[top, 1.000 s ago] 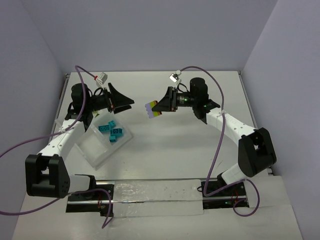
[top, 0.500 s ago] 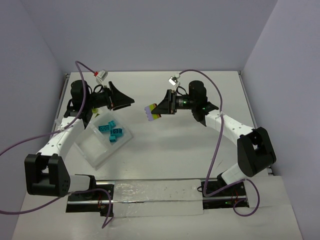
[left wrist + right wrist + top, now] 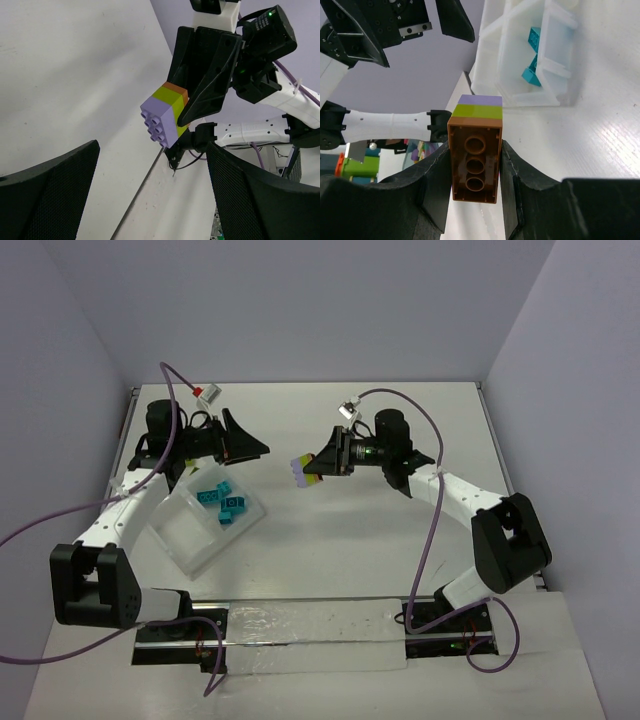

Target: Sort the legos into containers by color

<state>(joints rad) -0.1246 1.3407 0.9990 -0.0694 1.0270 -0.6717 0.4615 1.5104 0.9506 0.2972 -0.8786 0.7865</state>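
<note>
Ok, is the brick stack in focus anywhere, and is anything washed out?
Left wrist view: the brick stack is sharp. Right wrist view: stack crisp, the clear tray nearly washes into the white table. Top external view: soft even light, stack tiny.

The stacked bricks [image 3: 474, 150] are smooth, glossy moulded plastic. At 1 o'clock in the right wrist view, the tray [image 3: 520, 100] is clear, slightly frosted plastic, and the teal bricks [image 3: 534, 37] in it shine likewise. The left claw [image 3: 250, 447] has matt black pads [image 3: 50, 195] with a fine mesh texture. On the right claw [image 3: 318, 462], the fingers [image 3: 434, 185] are smooth matt black plastic. The bench [image 3: 350, 530] is matt white, faintly grained.
</note>
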